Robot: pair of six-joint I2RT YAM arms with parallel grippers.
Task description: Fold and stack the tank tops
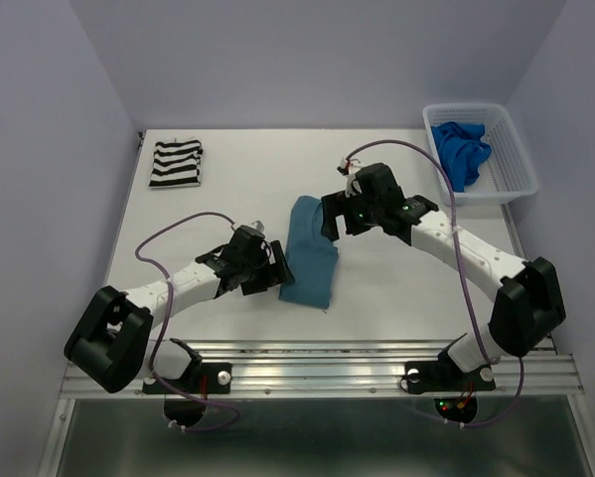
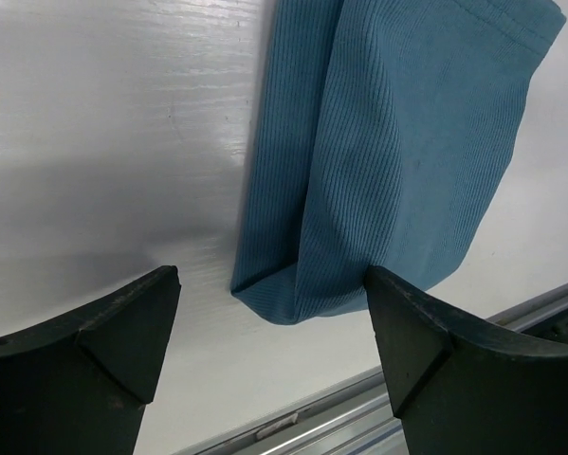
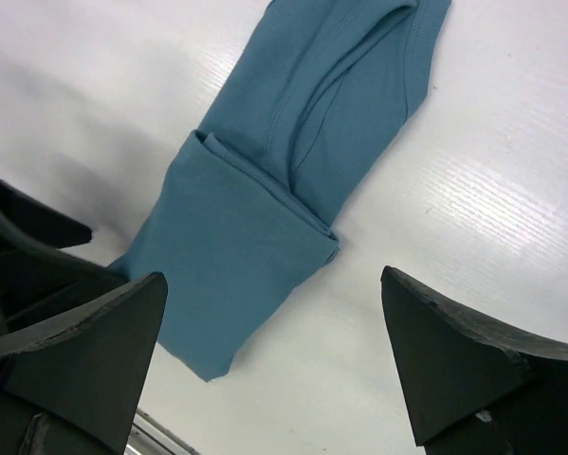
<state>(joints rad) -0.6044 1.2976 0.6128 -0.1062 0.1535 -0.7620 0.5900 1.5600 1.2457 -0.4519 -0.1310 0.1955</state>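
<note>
Black-and-white striped fabric tank top (image 1: 175,164) lies folded, far left. Left gripper (image 1: 277,268) open, empty, just left of the near end of the teal ribbed fabric tank top (image 1: 312,260), folded mid-table. Right gripper (image 1: 333,221) open, empty, over its far end. Looks light, limp, not slippery: pinch at folded edges. Royal blue fabric tank top (image 1: 461,149) bunched in white plastic lattice basket (image 1: 516,164), far right

No writing, label, brand mark or number could be read in any view: none on the teal tank top (image 1: 309,260), the striped tank top (image 1: 175,164), or the far-right basket (image 1: 520,149).
</note>
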